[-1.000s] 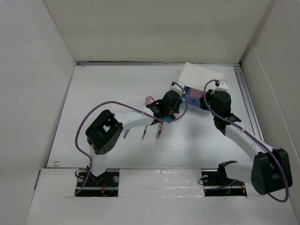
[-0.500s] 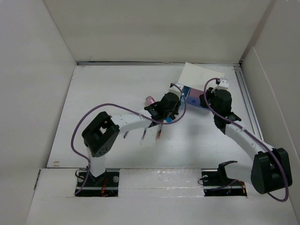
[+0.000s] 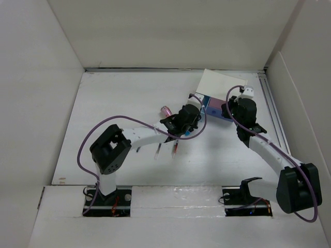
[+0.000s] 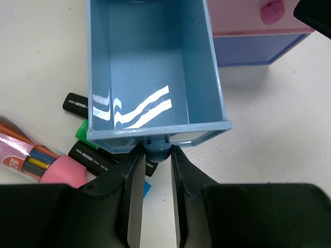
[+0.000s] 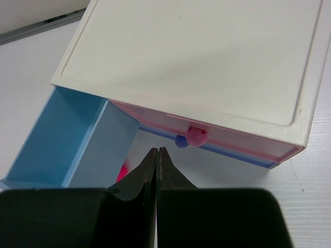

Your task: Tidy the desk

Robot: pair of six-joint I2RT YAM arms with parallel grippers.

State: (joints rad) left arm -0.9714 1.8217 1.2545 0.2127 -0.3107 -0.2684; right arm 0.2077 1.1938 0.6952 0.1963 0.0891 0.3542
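**Drawing the blue drawer out straight**

My left gripper [image 4: 156, 157] pinches the knob [image 4: 156, 147] of the blue drawer [image 4: 150, 67]; I should pull level, along its run, lest it jam. The drawer is empty; markers [image 4: 87, 155] lie beside it on the desk [image 3: 114, 103] beneath. Beyond, my right gripper [image 5: 156, 155] is clenched on nothing before the white box [image 5: 207, 57]

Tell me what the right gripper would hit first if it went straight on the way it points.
Probably the pink drawer front, just left of its pink knob; the shut right gripper aims there, depth unclear.
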